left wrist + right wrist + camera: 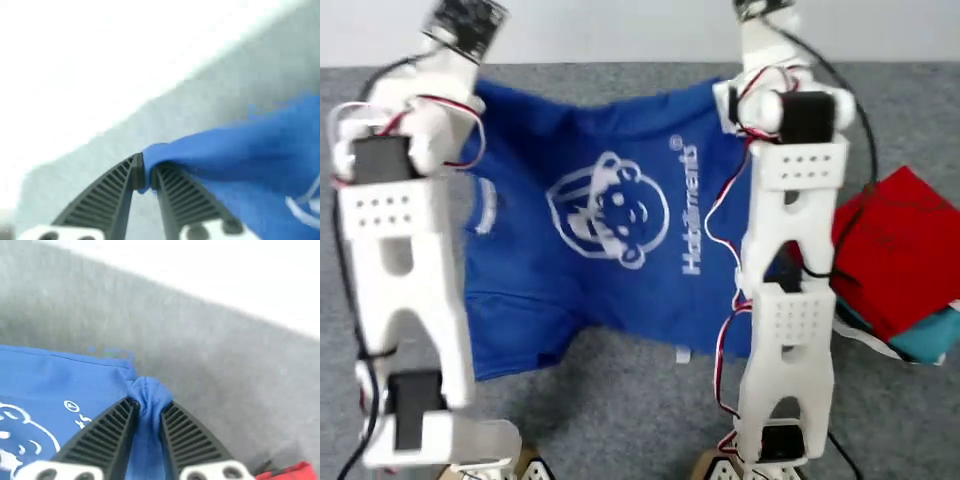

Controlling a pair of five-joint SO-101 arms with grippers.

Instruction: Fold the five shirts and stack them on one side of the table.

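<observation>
- Corners pinched: left hand [142,176] and right hand [147,407] each clamped on the blue shirt [620,270].
- I'd move both level, cloth taut, for one even fold.

Your white plastic left arm [395,270] and right arm [790,300] had perforated shells, black servos [810,115] and red-and-white cables [760,82]. Their dark ribbed fingers [112,192] sat on white mounts [47,232].
</observation>
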